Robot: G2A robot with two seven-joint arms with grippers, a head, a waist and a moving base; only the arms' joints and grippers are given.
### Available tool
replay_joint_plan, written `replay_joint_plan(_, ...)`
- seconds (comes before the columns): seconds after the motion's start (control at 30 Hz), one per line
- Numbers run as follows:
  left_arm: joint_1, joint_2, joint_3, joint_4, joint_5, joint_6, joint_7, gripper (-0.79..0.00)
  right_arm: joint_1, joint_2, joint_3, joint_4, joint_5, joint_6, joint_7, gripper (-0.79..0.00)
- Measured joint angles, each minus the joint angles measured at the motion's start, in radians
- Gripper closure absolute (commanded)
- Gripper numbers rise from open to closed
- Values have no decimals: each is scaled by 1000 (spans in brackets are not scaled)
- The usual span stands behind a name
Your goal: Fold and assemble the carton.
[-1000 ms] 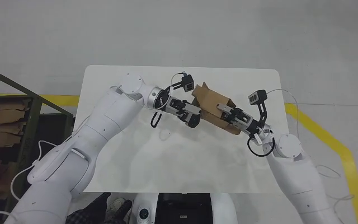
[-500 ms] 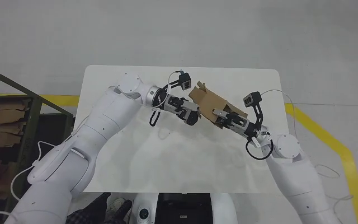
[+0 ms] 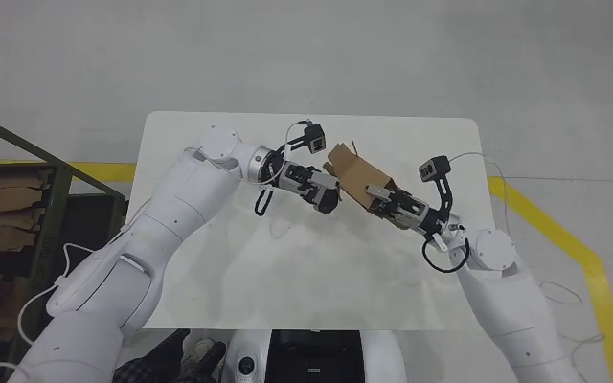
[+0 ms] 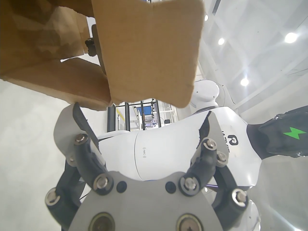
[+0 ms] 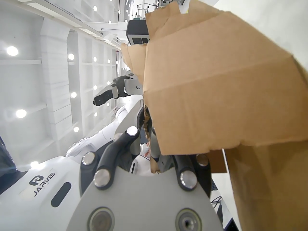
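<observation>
Above the table point(image 3: 287, 278), right pincer point(image 5: 154, 133) clamps the carton point(image 3: 356, 172); left pincer point(image 4: 142, 109) gapes beside it.

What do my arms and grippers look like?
Smooth white shells cover the left arm and right arm. The left gripper and right gripper have grey plates, black fingers, silver bolts. Black cables loop at each wrist, beside a black camera.

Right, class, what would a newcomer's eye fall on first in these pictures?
The brown carton, half-folded with flaps loose, held over the white table between the two arms. The right end effector is shut on one wall, while the left end effector hangs open just beside a flap.
</observation>
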Motion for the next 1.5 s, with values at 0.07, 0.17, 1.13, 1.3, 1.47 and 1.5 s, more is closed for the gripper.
replay_joint_plan(0.07, 4, 1, -4, 1, -6, 0, 0, -785, 2, 0, 5, 5, 6, -4, -2, 0)
replay_joint_plan(0.17, 14, 4, -12, 2, -18, 0, 0, -785, 6, 0, 14, 16, 17, -10, -7, 0)
replay_joint_plan(1.13, 76, 34, -134, 13, 21, -17, 17, -785, 17, 11, 35, 34, 93, -44, 266, 0)
replay_joint_plan(1.3, 72, 24, -125, 7, 11, -7, 7, -785, 19, 10, 24, 35, 89, -50, 267, 0)
replay_joint_plan(1.47, 69, 16, -122, 4, 8, -2, 2, -785, 23, 8, 15, 40, 89, -50, 262, 0)
replay_joint_plan(1.5, 69, 14, -121, 4, 7, -1, 1, -785, 23, 8, 13, 40, 89, -50, 262, 0)
